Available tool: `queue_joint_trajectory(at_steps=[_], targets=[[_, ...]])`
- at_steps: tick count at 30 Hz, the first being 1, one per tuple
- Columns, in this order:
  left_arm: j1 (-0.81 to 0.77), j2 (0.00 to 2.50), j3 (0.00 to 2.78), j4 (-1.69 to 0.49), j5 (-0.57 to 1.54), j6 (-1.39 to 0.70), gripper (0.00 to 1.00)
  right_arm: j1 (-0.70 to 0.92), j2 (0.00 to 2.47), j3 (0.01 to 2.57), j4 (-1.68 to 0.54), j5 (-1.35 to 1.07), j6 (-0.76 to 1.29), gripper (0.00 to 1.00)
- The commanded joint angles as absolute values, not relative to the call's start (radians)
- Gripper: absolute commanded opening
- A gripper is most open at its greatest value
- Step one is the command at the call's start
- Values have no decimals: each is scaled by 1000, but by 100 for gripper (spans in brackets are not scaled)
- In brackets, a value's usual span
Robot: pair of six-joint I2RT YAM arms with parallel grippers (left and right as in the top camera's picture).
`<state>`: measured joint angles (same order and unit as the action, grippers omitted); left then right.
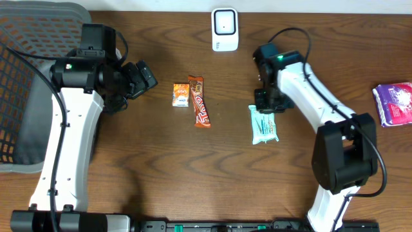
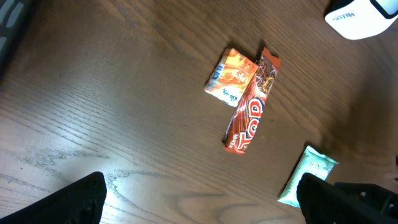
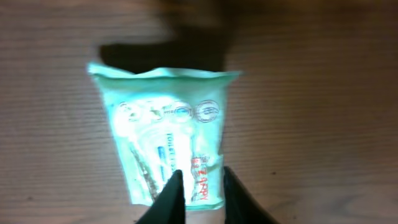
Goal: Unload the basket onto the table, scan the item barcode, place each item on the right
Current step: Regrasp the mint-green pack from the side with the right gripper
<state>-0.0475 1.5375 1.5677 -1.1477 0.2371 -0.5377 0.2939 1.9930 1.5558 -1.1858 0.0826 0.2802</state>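
- A mint-green packet (image 1: pixel 264 125) lies flat on the wooden tabletop (image 1: pixel 161 167), right of centre in the overhead view.
- The right wrist view alone shows its printed face, with round emblems and red lettering; the print is too blurred to read.
- The right tool (image 3: pixel 200 186) sits at the packet's lower edge in that view, tips narrowly apart. Whether it pinches the wrapper cannot be told.
- The overhead view shows a white scanner (image 1: pixel 224 29) at top centre, well apart from the packet.
- An orange-brown candy bar (image 1: pixel 200 102) and a small orange packet (image 1: pixel 181 95) lie side by side at centre.
- The left tool (image 1: pixel 143 78) hovers left of them, spread wide.
- Only the overhead view shows a purple packet (image 1: pixel 394 103) at the right edge; a black mesh basket (image 1: pixel 26 58) is at upper left.
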Motion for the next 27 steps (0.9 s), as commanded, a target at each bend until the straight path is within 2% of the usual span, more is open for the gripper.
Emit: queue_joint_trajectory(at_steps=[1, 3, 8, 13, 16, 21, 24, 27], targets=[[-44, 1543, 1575, -1151, 235, -525, 98, 219, 1994, 1551, -1186, 18, 210, 26], [-44, 1543, 1575, -1151, 235, -525, 98, 190, 1994, 1536, -1178, -30, 191, 43], [-44, 1543, 1575, -1151, 235, -525, 98, 121, 1994, 1467, -1148, -282, 30, 70], [-44, 1543, 1575, -1151, 235, -525, 98, 80, 1994, 1359, -1058, -441, -31, 76], [-44, 1543, 1575, -1151, 235, -525, 98, 79, 1994, 1295, -992, -482, -31, 73], [-44, 1543, 1575, -1151, 235, -525, 98, 81, 1994, 1186, -857, -499, 73, 58], [-44, 1543, 1575, -1151, 235, -525, 98, 90, 1994, 1115, -769, -499, 133, 57], [-44, 1543, 1575, -1151, 235, -525, 98, 103, 1994, 1046, -661, -500, 199, 37]])
